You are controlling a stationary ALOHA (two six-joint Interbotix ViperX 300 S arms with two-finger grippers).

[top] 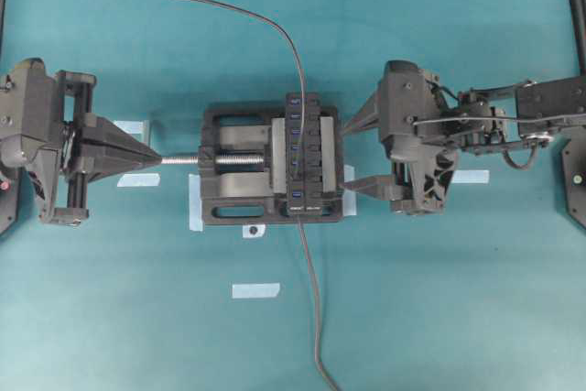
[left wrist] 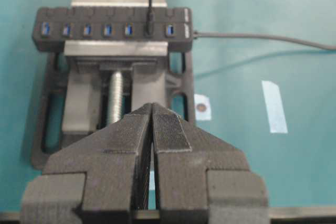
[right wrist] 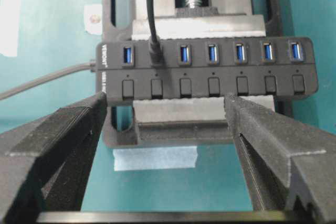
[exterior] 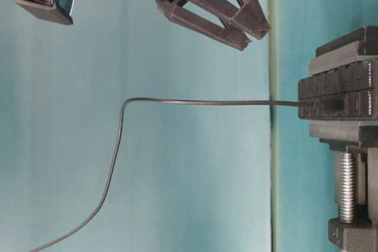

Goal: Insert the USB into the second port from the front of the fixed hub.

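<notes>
Already USB (right wrist: 154, 51) in fixed hub (right wrist: 207, 69), beyond wide right claw (right wrist: 168, 124); left claw (left wrist: 152, 129) closed, empty.

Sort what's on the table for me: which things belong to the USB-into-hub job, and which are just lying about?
Job:
- USB, plugged into the hub's second port
- fixed hub
- right gripper, open
- left gripper, shut

Just there:
- vise clamping the hub
- hub's grey cable
- tape strips

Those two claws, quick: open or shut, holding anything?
Left gripper: shut, holding nothing.
Right gripper: open, holding nothing, to the right of the fixed hub.
</notes>
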